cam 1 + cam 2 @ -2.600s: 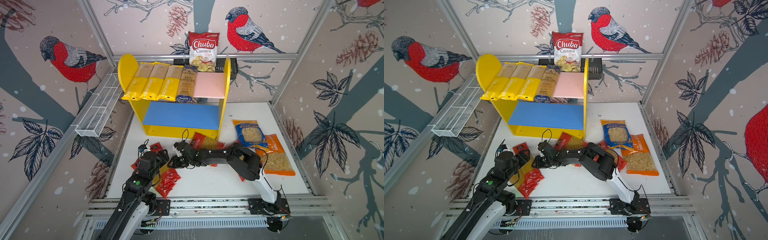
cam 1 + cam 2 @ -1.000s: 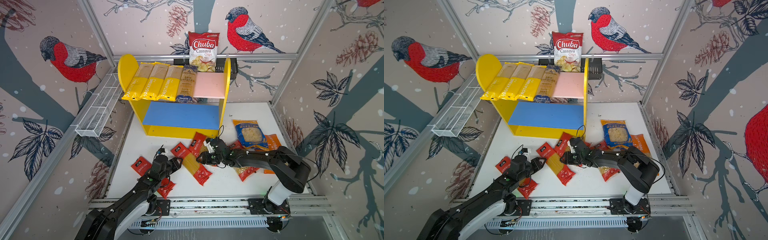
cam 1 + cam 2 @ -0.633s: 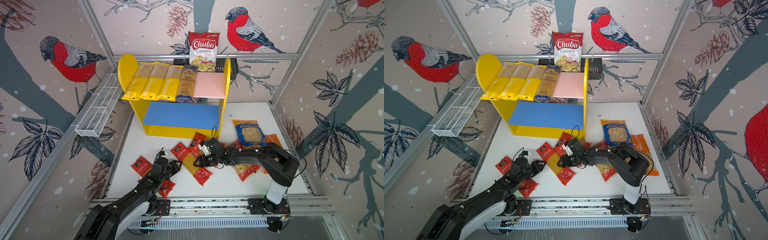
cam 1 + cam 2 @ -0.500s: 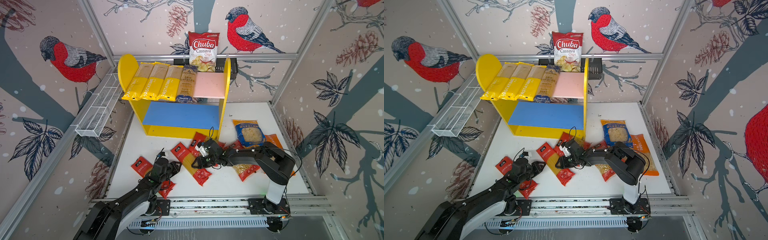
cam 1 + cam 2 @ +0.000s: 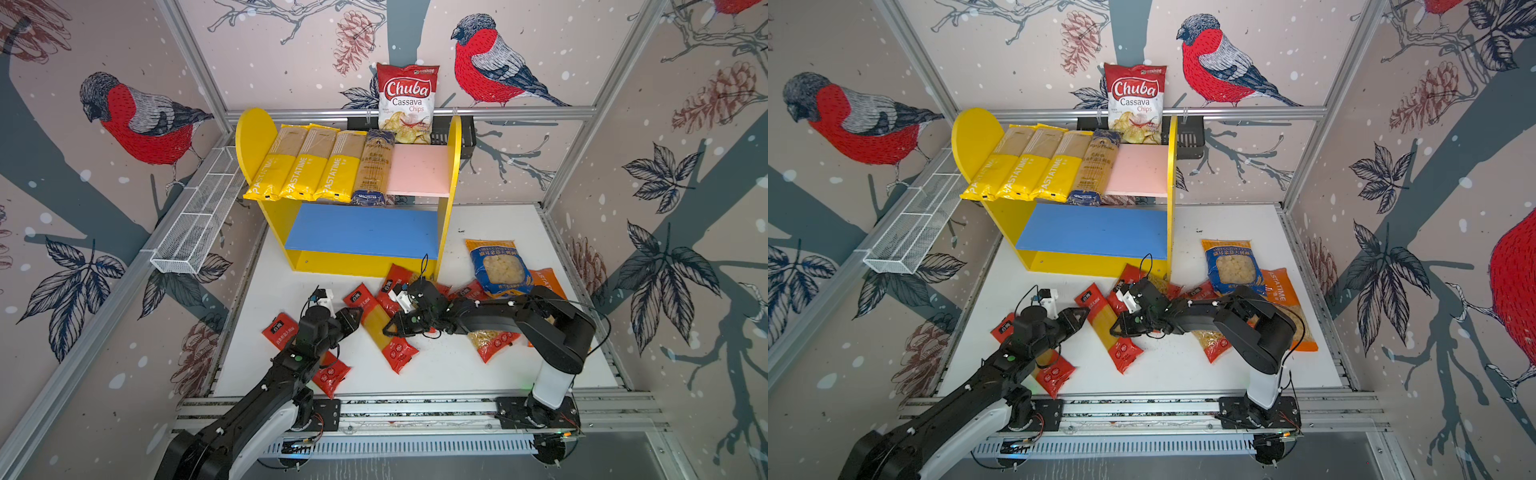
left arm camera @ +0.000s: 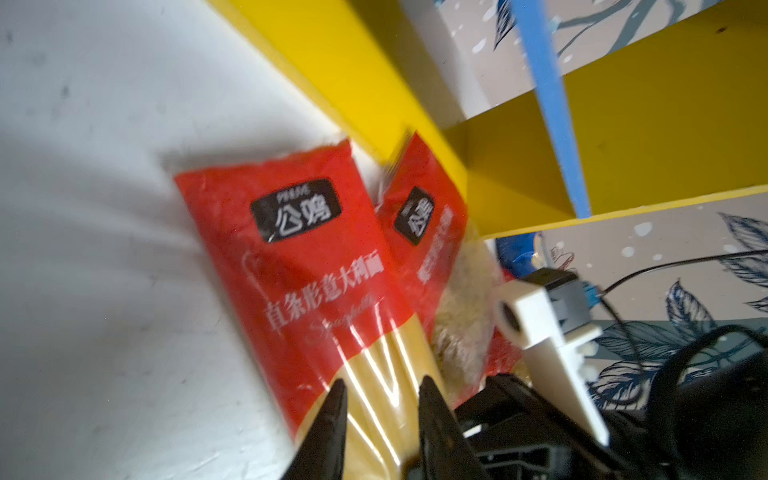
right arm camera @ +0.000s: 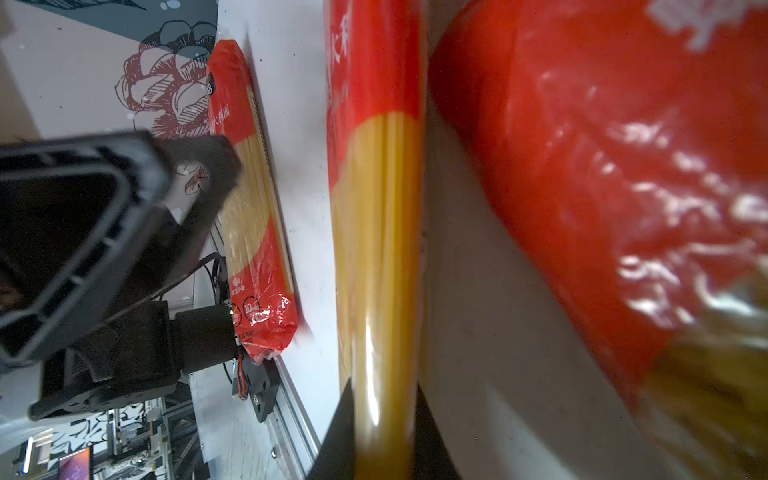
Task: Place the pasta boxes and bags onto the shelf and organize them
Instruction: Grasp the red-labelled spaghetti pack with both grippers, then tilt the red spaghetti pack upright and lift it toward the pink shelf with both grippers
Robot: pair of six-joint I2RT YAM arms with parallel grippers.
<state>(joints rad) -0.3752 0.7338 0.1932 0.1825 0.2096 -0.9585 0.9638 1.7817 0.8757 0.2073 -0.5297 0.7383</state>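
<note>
Bird-patterned walls close in a white table (image 5: 478,370) where two robot arms meet over a scatter of pasta packs. At the back stands the shelf (image 5: 361,228). Its pink upper board carries three yellow packs (image 5: 305,166) side by side and a tan pack with dark blue ends (image 5: 374,166) just beside them, with pink board showing to their right.

In front of the shelf, a long red spaghetti pack (image 5: 380,328) sits slantwise on the table in both top views. The right pincer (image 5: 388,330) reaches across from the right and is clamped on the pack's yellow middle, with a finger pressed against each side in the right wrist view (image 7: 384,399). The left pincer (image 5: 353,321) meets the same pack from the other side. In the left wrist view (image 6: 384,395) its fingertips stand a little apart over the yellow stretch, and they do not pinch it.

A second red spaghetti pack (image 5: 279,334) lies partly under the left arm, and a red bag (image 5: 395,282) lies at the foot of the shelf. Further right, a blue bag (image 5: 498,266) overlaps an orange bag (image 5: 548,282), and another red bag (image 5: 494,345) shows beneath the right arm.

Behind the shelf a chips bag (image 5: 407,99) stands in a black basket (image 5: 467,133), and a white wire rack (image 5: 199,224) hangs on the left wall
</note>
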